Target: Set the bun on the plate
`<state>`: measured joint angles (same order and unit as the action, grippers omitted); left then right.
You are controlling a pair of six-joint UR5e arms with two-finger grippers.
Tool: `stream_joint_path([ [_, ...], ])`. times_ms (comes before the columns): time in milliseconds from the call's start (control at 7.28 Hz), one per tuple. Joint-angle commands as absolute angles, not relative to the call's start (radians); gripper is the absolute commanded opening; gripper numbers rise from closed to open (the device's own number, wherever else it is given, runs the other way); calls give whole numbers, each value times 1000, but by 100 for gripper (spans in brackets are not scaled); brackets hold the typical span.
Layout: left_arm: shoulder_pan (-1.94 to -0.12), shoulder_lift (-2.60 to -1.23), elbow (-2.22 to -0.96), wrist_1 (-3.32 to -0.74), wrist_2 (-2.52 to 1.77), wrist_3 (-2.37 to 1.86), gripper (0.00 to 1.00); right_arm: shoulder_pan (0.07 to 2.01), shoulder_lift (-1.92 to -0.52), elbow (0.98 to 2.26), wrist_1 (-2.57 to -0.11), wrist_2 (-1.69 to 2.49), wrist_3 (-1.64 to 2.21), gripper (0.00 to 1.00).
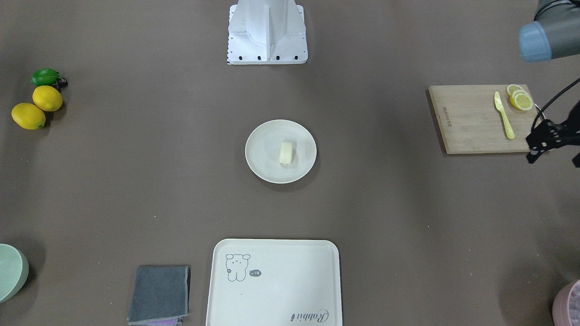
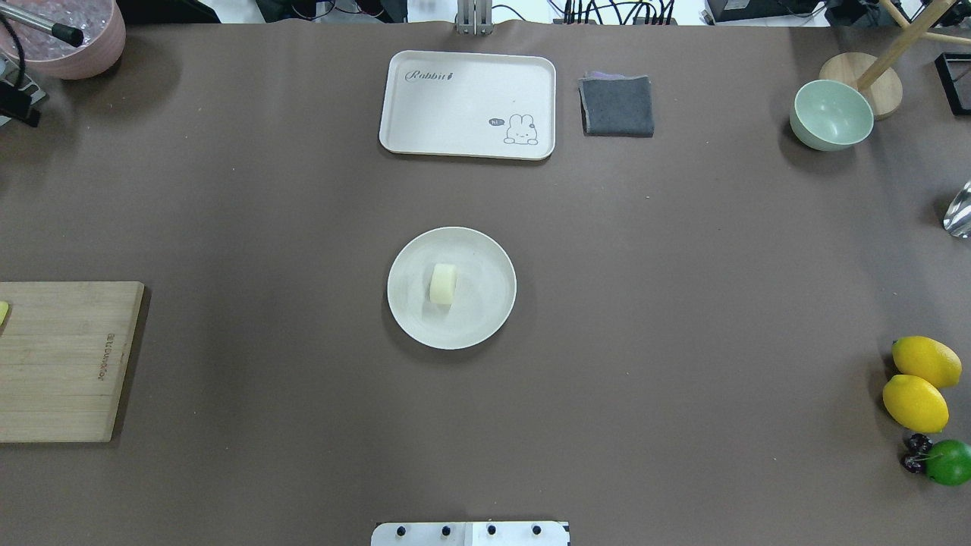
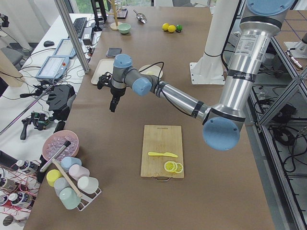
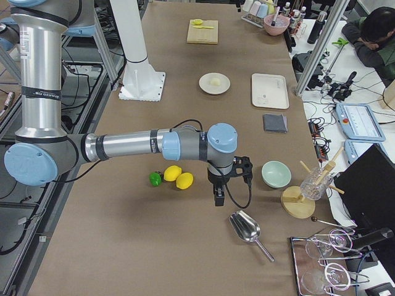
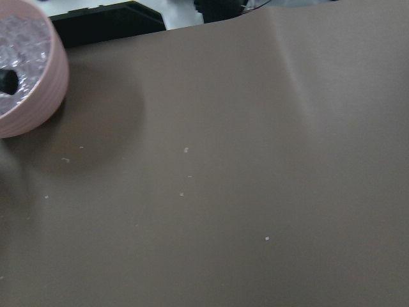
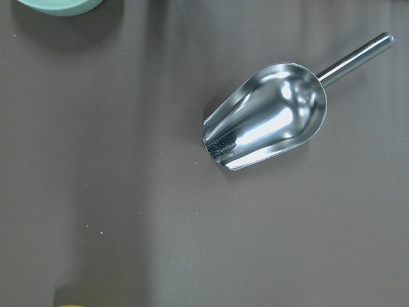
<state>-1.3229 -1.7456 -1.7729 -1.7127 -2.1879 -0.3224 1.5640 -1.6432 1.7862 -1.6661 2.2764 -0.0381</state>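
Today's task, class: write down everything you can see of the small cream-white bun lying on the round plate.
The small, pale cream-white bun is a smooth, matte, rounded oblong lump that looks soft and whole. It lies flat near the middle of the round cream-white shallow plate, which sits at the centre of the brown table. Only the plate touches it; nothing covers or grips it.

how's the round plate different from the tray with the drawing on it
Shape: the plate is round, the tray rectangular with rounded corners. Markings: the plate is plain, the tray carries a small animal drawing and lettering. Load: the plate holds the bun; the tray has nothing on it. Both are cream-white with a raised rim.
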Motion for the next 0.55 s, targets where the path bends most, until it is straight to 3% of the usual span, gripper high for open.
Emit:
stream_joint_path([
  [0, -1510, -1662, -1772, -1633, -2278, -91, 98, 1563, -1644, 1783, -1664, 2279, -37, 100],
  [412, -1635, -1557, -1769, -1474, -2353, 115, 98, 1563, -1644, 1778, -1660, 2281, -37, 100],
])
